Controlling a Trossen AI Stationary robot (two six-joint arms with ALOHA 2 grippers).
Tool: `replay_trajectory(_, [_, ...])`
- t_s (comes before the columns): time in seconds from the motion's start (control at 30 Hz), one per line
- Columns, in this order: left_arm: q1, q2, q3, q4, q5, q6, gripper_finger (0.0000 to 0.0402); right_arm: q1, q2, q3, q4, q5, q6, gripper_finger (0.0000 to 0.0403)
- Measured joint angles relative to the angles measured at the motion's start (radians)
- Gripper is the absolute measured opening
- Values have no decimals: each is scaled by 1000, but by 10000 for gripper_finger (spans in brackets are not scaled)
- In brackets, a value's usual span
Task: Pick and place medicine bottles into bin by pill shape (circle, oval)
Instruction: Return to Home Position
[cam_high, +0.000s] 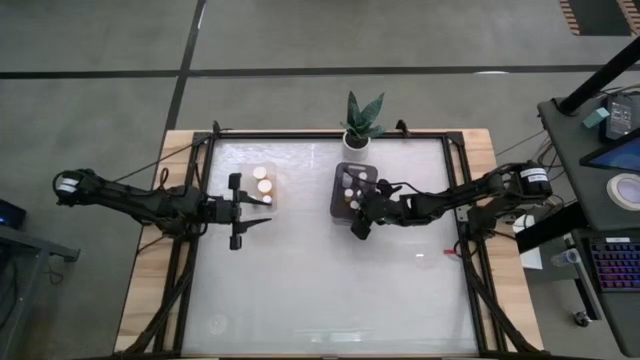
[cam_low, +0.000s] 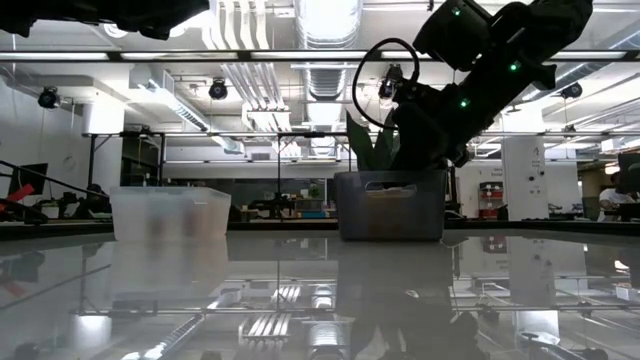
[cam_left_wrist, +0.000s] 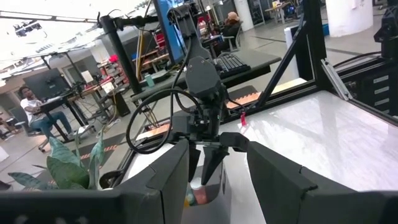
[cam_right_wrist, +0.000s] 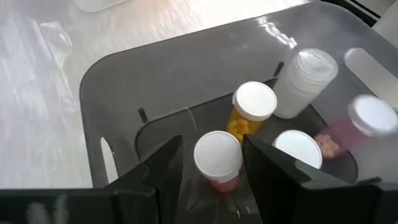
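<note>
All bottles (cam_right_wrist: 255, 101) seemingly binned: several in clear bin (cam_low: 170, 212), more in black bin (cam_low: 390, 210). Right gripper (cam_right_wrist: 212, 144) part open, empty, over black bin; left gripper (cam_left_wrist: 217, 152) part open beside clear bin. Right gripper about to grasp a bottle.

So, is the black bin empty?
No, several white-capped bottles sit inside the black bin, just below the right gripper.

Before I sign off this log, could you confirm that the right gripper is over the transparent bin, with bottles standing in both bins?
Not quite: the right gripper is over the black bin, not the transparent bin. The right wrist view shows its open fingers above that bin's dark walls. Bottles do stand in both bins, per the high view.
</note>
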Motion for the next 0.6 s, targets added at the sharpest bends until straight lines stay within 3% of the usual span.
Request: replay_trajectory(0.6, [0, 0, 0, 0, 0, 0, 148, -4, -74, 81, -122, -2, -60, 169])
